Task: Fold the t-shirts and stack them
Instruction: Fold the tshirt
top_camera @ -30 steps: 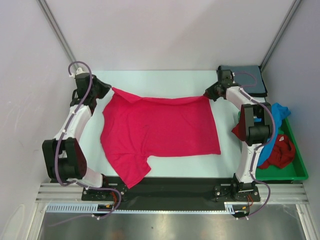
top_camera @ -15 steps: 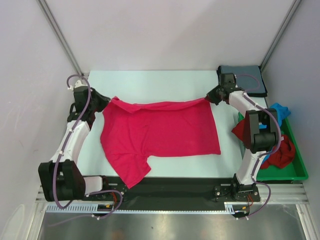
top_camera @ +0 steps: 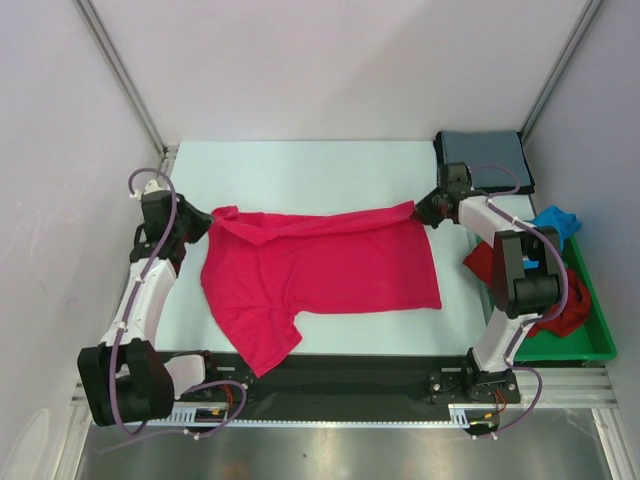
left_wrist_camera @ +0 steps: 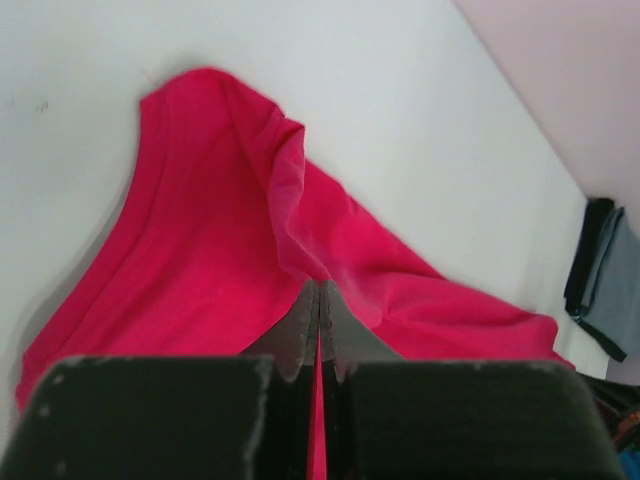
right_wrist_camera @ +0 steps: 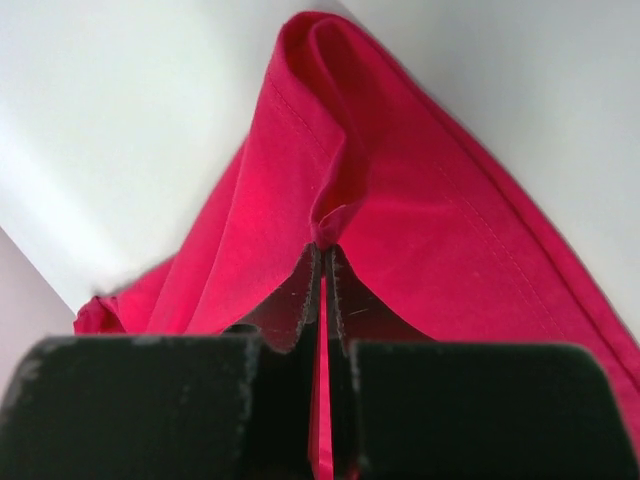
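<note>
- Top external: the left gripper (top_camera: 205, 222) is clamped shut on the far left corner of the pink-red t-shirt (top_camera: 320, 265), and the right gripper (top_camera: 422, 210) on its far right corner.
- The far hem runs between the two sets of jaws. The body lies flat on the table (top_camera: 300, 165) on the near side of them.
- A grey-blue t-shirt (top_camera: 485, 158) lies just beyond the right jaws.
- Left wrist: the fingers (left_wrist_camera: 298, 335) are pressed together, pinching a fold of pink-red cloth that spreads ahead of the tips.
- Right wrist: the fingers (right_wrist_camera: 296, 310) are likewise pressed together on a hem fold.
</note>
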### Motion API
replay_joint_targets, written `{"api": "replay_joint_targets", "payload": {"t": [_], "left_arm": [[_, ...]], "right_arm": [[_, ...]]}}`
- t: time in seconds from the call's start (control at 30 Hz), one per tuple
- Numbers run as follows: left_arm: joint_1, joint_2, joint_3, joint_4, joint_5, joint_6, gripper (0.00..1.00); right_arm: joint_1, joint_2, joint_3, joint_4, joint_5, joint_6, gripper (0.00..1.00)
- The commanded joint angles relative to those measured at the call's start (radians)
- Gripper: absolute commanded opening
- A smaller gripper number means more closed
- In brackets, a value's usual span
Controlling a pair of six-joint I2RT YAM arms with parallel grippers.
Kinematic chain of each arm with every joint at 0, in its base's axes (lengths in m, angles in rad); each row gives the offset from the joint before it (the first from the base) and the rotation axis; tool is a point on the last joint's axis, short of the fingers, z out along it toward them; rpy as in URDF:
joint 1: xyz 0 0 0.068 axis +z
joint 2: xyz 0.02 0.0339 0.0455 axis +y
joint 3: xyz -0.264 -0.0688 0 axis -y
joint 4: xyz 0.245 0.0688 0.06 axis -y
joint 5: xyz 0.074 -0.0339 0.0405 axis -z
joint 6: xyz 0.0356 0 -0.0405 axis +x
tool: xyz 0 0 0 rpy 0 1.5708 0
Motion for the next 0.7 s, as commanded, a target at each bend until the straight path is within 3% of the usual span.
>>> {"api": "replay_joint_targets", "payload": {"t": [0.0,0.67], "left_arm": [[0.006,-0.024,-0.05,-0.003,0.041,0.019,0.0],[0.006,-0.113,-0.189,-0.064,0.029,0.0,0.0]], "right_arm": [[0.006,-0.075,-0.022,0.019,0.039,-0.023,0.0],[0.006,-0.112,-0.181,0.079,0.079,-0.081,0.03]]}}
